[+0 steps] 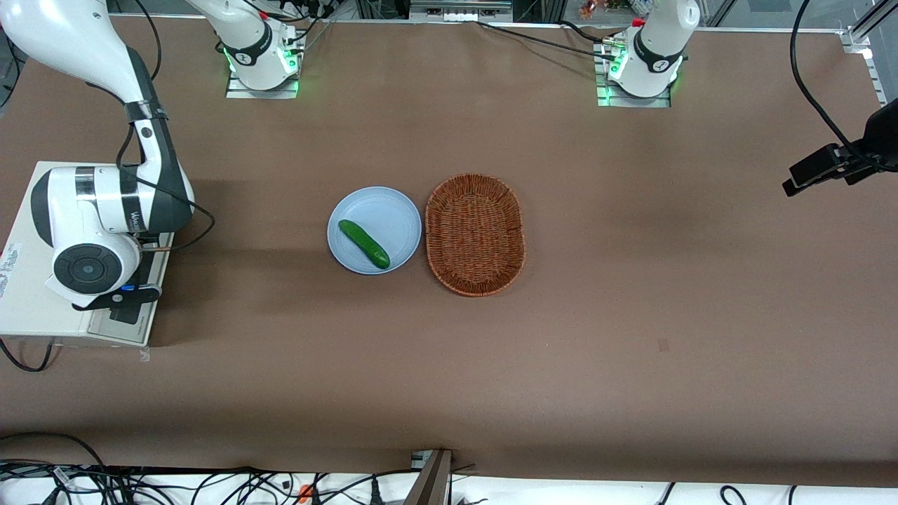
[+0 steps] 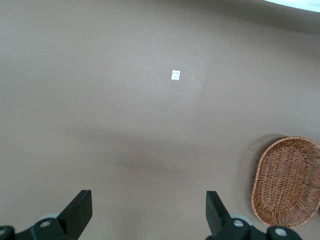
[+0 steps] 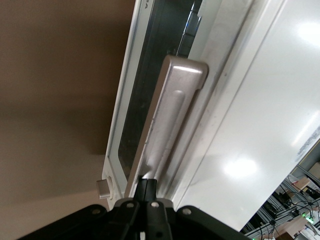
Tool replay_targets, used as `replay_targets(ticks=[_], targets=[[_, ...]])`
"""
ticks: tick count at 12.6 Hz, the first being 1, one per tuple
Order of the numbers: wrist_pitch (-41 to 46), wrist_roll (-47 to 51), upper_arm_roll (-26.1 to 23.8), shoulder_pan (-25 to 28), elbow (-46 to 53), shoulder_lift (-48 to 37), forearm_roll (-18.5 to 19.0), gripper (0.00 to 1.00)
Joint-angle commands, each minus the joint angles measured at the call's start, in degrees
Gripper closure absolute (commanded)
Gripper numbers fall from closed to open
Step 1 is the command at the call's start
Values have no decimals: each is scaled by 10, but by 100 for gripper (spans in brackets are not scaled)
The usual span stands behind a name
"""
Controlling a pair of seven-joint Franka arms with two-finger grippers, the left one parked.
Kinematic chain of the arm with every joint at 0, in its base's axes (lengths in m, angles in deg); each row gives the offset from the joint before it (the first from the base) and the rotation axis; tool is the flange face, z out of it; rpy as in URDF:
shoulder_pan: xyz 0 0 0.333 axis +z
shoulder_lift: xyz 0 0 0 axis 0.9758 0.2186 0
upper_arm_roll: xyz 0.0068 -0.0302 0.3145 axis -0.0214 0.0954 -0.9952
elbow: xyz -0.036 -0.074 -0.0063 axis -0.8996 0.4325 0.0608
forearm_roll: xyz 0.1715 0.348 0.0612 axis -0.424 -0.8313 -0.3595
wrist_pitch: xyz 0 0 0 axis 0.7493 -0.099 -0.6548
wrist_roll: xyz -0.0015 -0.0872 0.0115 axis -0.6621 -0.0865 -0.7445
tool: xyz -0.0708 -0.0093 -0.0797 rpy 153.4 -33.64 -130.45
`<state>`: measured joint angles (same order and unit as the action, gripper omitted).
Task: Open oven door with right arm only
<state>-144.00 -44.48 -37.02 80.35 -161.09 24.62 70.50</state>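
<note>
The big right arm sits over the toaster oven and hides most of its top and its front, so from the front view only part of the oven door can be seen, and the arm's upper part is cut off by the picture's edge at 11 o'clock. In the right wrist view the gripper touches the near end of the silver handle, and only the very tips of its fingers show, pressed together. The oven door is cut off at 12 o'clock, and its dark glass is too dim to see through.
</note>
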Motion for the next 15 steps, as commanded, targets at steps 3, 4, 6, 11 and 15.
replay_targets(ticks=[3,4,6,11,15], targets=[[-24,-26,-5,-25,-8,0,7,100],[-26,-25,-5,-25,-8,4,6,100],[-30,-18,-6,-22,-7,5,0,100],[-65,3,-10,-18,-6,25,-23,100],[-86,26,-12,-7,-6,38,-33,100]])
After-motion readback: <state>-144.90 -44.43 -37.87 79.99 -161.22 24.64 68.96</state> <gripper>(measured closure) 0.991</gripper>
